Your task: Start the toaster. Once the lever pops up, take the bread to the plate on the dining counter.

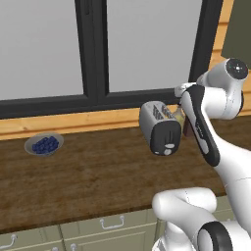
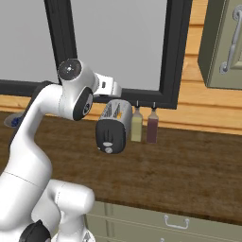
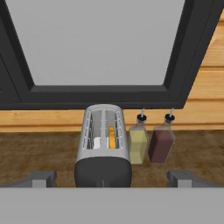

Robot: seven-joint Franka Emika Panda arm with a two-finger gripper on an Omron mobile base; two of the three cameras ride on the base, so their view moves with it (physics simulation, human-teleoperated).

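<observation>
In the left base view the toaster (image 1: 160, 127) stands on a dark wood counter (image 1: 93, 171) near the far wall below a black-framed window (image 1: 98, 54), its black end panel with the pale knob facing near; the white arm crosses just to its right, and a grey bowl of blue berries (image 1: 44, 145) sits well apart to the left. In the right base view the toaster (image 2: 113, 125) sits just left of a yellow bottle (image 2: 136, 126) and a dark red bottle (image 2: 152, 127), with the arm's upper joint to its left. In the hand view the gripper (image 3: 112, 178) has its fingertips (image 3: 43, 178) spread wide apart with nothing between them, hovering at the near end of the toaster (image 3: 103, 146); the bread (image 3: 112, 138) stands in the right slot, and the two bottles stand just to the right.
</observation>
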